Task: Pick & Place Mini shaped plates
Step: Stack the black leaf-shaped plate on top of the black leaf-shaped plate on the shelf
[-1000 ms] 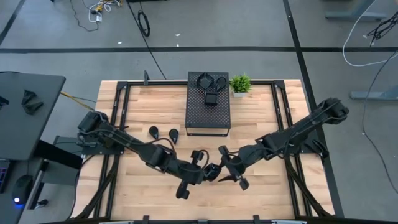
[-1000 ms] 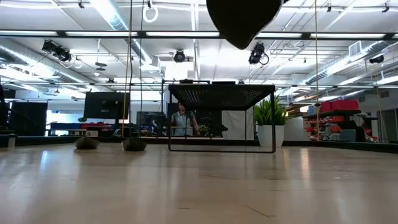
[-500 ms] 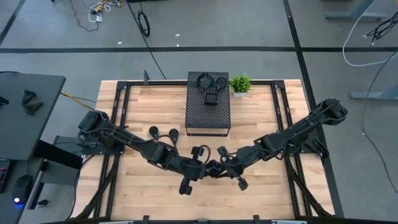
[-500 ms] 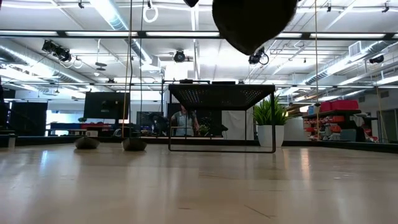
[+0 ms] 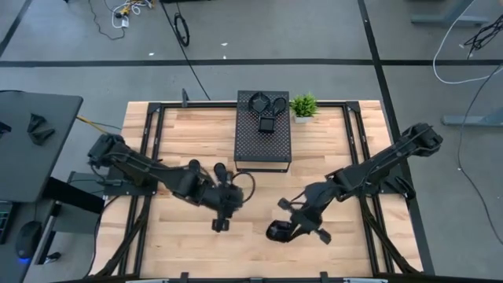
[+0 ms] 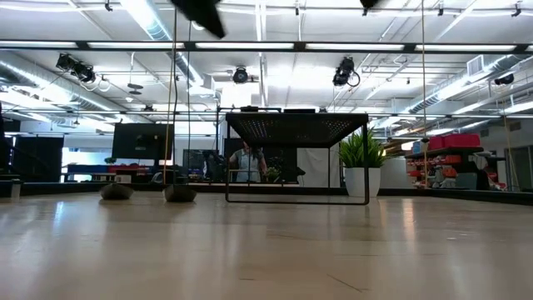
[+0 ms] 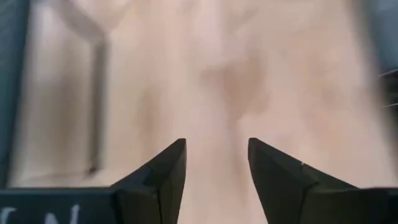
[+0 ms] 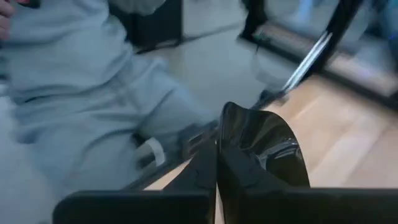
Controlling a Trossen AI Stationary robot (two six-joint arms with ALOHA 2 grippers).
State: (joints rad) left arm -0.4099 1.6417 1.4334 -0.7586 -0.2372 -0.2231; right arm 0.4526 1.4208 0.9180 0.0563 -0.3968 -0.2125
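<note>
My right gripper (image 5: 288,228) hangs over the near middle of the table, shut on a glossy black mini plate (image 5: 276,233), which also shows in the right wrist view (image 8: 267,149). My left gripper (image 5: 236,198) is left of it and open; only bare wood shows between its fingers (image 7: 214,165). Two more mini plates (image 5: 194,166) (image 5: 221,168) rest on the table by the left arm, and they appear again in the low view (image 6: 117,191) (image 6: 179,193). Three plates (image 5: 267,110) lie on top of the black perforated box (image 5: 263,145). My right gripper pinches the plate's rim (image 8: 225,146) between its two shut fingers (image 8: 208,171). The plate juts out past the fingertips, tilted. No part of it rests on the table.
The perforated box stands at the far middle with a small green potted plant (image 5: 303,105) to its right. Black frame rails (image 5: 149,157) run along both sides of the table. A person in grey (image 8: 93,81) is beyond the table's edge.
The plate has passed from my left gripper to my right. The right fingers shut on it, then the left fingers opened and let go. My left gripper has drawn back toward the table's left. My right gripper has moved toward the near edge with the plate.
</note>
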